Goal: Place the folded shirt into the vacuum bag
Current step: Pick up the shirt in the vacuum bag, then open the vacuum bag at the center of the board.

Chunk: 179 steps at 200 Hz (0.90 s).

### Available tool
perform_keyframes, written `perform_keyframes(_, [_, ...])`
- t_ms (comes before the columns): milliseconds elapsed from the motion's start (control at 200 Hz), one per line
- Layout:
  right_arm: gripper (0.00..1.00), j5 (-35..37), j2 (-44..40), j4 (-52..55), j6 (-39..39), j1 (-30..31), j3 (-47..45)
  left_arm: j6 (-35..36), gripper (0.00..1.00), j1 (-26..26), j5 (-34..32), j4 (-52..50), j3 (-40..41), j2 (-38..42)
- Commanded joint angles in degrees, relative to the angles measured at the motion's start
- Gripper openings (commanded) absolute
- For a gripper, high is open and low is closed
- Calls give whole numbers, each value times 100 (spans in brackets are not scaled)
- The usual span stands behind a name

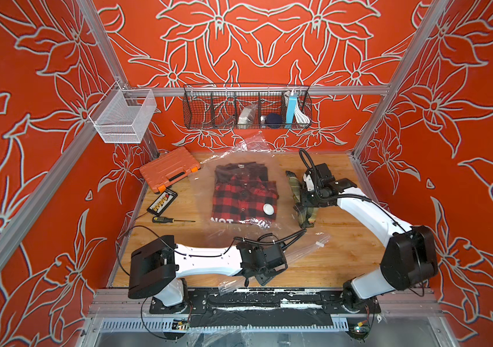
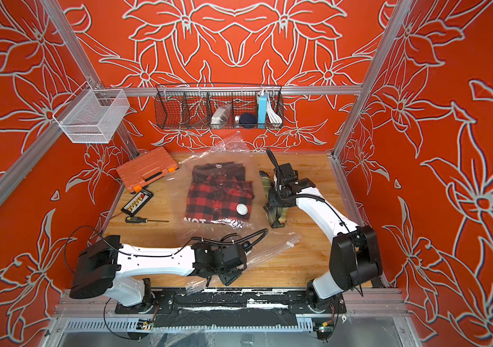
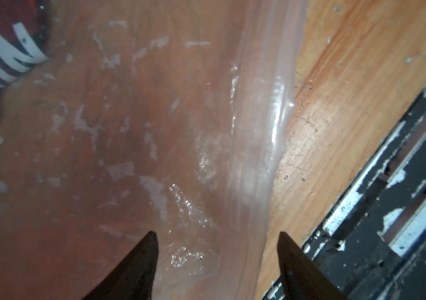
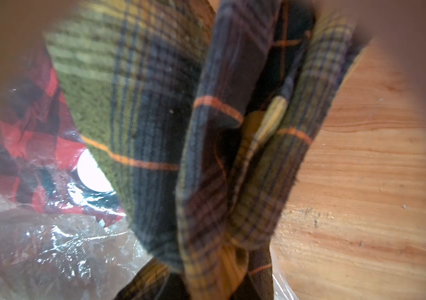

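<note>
The folded shirt (image 1: pixel 307 214), green plaid with thin orange lines, hangs bunched from my right fingers (image 1: pixel 301 202), which are clamped on it; it stands just beside the vacuum bag (image 1: pixel 224 234), on that bag's right side, not yet in it; whether its lower end touches the counter (image 1: pixel 344 264) I cannot tell. The bag lies flat mid-counter, clear and crinkled; through the plastic I see 2 garments, a red plaid shirt (image 1: pixel 239 198) overlapping a dark shirt (image 1: pixel 239 171); the white valve cap (image 1: pixel 268 208) sits over the red one; the slider clip (image 1: pixel 319 244) is on the zip strip (image 3: pixel 258 130) at the near end. My left fingers (image 1: pixel 255 278) hover there, apart; the strip runs between the 2 fingertips (image 3: pixel 144 259). Off to the left lie an orange tool case (image 1: pixel 169 169) and a screwdriver (image 1: pixel 167 220).
</note>
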<state>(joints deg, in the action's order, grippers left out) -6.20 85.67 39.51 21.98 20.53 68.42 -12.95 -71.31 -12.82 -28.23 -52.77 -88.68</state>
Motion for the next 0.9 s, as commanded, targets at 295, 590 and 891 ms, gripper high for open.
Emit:
perform_keyframes(295, [0, -257, -1100, 523, -91, -93, -264, 329, 42, 389, -808, -24, -138, -344])
perform_keyframes(590, [0, -1066, -1703, 366, 394, 192, -1020, 260, 31, 515, -106, 619, -104, -372])
perform_keyframes(891, [0, -968, -682, -383, 442, 592, -1202, 24, 32, 807, -41, 335, -166, -385])
